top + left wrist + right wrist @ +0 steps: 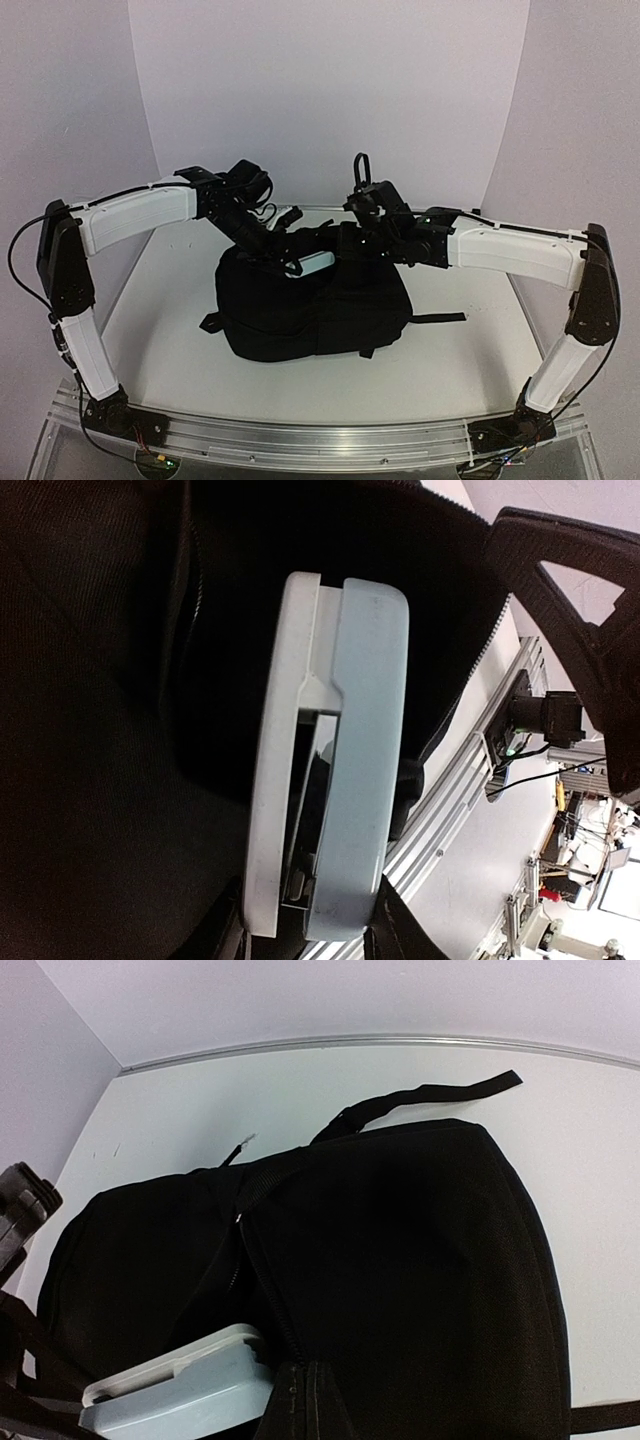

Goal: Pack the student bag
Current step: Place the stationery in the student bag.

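Note:
The student bag (310, 310) is a large black backpack lying in the middle of the table, its zipper open at the far end. My left gripper (296, 264) is shut on a white and pale blue stapler (314, 263) at that opening. In the left wrist view the stapler (340, 750) points into the dark inside of the bag (90, 730), with the gripper (310, 925) clamped on its near end. My right gripper (352, 238) is shut on the bag's opening edge. The right wrist view shows the bag (420, 1260), its zipper (265, 1290) and the stapler (180, 1390) at lower left.
A loose black strap (440, 318) trails right from the bag, and another strap (430, 1095) lies on the white table toward the back wall. An aluminium rail (320, 435) runs along the near edge by the arm bases. White walls close in the back and sides.

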Controlling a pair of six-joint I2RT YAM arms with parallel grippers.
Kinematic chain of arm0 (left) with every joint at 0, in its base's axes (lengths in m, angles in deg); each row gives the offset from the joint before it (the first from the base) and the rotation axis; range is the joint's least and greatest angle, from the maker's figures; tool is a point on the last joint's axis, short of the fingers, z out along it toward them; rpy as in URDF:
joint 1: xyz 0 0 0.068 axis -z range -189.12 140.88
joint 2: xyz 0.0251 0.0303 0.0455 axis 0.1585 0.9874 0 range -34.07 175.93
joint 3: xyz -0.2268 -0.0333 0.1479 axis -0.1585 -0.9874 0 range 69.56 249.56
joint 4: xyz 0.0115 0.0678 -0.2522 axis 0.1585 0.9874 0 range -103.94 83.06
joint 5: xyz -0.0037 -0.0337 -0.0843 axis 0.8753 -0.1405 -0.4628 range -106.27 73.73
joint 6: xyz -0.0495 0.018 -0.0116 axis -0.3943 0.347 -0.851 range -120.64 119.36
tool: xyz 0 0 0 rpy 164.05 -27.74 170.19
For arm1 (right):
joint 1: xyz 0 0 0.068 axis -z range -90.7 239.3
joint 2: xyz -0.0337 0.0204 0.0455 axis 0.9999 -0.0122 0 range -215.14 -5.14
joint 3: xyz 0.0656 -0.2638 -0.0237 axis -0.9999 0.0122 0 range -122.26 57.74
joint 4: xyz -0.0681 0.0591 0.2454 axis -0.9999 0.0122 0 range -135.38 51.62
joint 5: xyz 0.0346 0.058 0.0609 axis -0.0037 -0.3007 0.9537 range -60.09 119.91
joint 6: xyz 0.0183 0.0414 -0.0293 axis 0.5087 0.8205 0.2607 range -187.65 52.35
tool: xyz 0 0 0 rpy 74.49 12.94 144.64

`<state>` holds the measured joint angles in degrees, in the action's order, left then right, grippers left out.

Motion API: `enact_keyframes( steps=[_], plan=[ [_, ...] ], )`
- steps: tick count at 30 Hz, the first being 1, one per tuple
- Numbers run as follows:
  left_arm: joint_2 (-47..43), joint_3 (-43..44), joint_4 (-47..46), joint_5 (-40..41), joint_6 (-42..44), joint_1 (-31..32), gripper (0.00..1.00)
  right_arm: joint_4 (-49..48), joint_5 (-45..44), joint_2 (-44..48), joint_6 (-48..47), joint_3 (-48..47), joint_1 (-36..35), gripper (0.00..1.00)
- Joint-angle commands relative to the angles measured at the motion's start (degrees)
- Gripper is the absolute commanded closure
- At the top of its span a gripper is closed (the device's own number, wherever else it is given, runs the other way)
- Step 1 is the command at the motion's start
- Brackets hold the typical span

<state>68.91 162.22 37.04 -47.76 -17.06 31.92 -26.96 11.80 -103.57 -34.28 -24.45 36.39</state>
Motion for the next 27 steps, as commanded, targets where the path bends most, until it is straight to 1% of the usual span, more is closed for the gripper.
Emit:
enact_keyframes(
  steps=[1,4,8,12,16,19,20,22,23,24,25,27],
  plan=[
    [2.73,3.04,-7.95,-3.67,-1.17,-0.08,0.90,-3.20,0.00,2.57,-0.35,-2.89,0.72,1.00],
    [5.40,3.53,-12.79,-3.89,-2.87,-0.08,0.90,-3.73,1.25,2.36,-0.08,-2.65,0.70,1.00],
    [8.85,6.02,-18.30,-2.44,-4.93,-0.08,0.90,-4.80,2.87,2.54,0.30,-2.17,0.70,1.00],
    [11.13,7.25,-25.95,-0.18,-7.65,-0.08,0.90,-5.52,3.57,2.70,0.85,-1.34,0.71,1.00],
    [13.58,6.83,-32.81,-1.01,-11.28,-0.04,0.85,-6.10,3.76,2.73,1.22,-0.75,0.70,1.00],
    [14.41,5.78,-35.07,-1.58,-13.51,-0.08,0.75,-6.35,3.88,2.55,1.30,-0.52,0.70,1.00],
    [13.90,4.38,-36.81,-2.04,-14.07,-0.08,0.67,-6.44,3.90,2.54,1.42,-0.29,0.70,1.00],
    [12.45,2.55,-38.17,-2.02,-14.31,-0.08,0.58,-6.59,3.75,2.46,1.52,-0.04,0.71,1.00],
    [10.79,1.38,-37.91,-1.12,-13.90,-0.08,0.51,-6.68,3.68,2.46,1.47,0.00,0.70,1.00],
    [9.68,0.79,-37.45,-0.46,-13.48,-0.08,0.47,-6.71,3.65,2.43,1.52,0.01,0.76,1.00],
    [7.38,-0.49,-36.40,1.32,-12.65,-0.08,0.41,-6.79,3.68,2.41,1.48,0.01,0.70,1.00],
    [3.21,-3.27,-34.80,4.02,-11.43,-0.16,0.35,-6.96,3.96,2.29,1.31,-0.14,0.70,1.00]
  ],
)
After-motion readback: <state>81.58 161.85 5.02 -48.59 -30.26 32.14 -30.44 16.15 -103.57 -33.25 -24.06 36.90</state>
